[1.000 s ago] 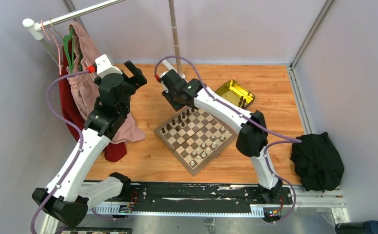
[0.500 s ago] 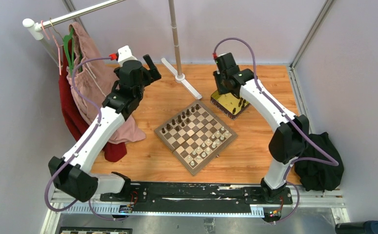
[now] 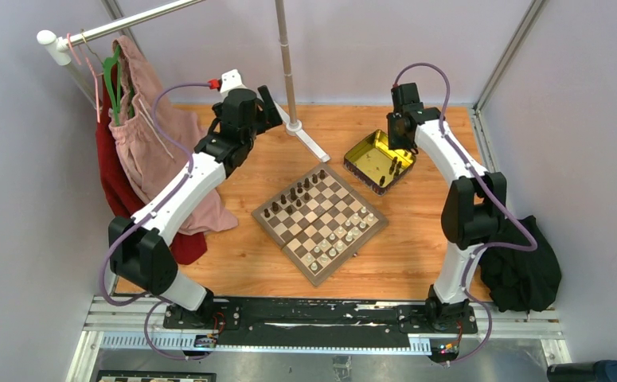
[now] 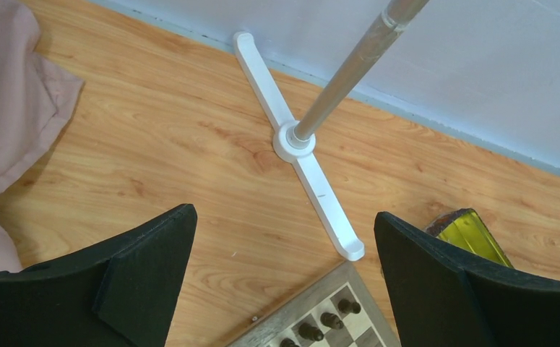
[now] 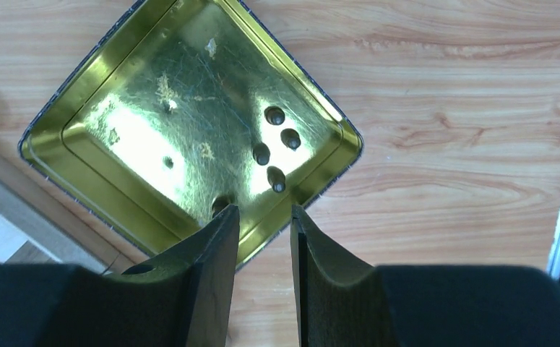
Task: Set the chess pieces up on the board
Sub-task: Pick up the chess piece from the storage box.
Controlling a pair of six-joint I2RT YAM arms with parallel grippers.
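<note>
Overhead only: whole board (image 3: 318, 213) (corner wristward)

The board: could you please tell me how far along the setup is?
Many dark pieces and pale pieces already stand on the board. In hand: the right gripper hovers, jaws open and empty, above the tin. Left: several dark chessmen standing in it.

Brown-and-cream checked board (image 3: 318, 223), yellow-gold tin (image 5: 154, 94) (dark brown chess pieces (image 5: 290, 137))
</note>
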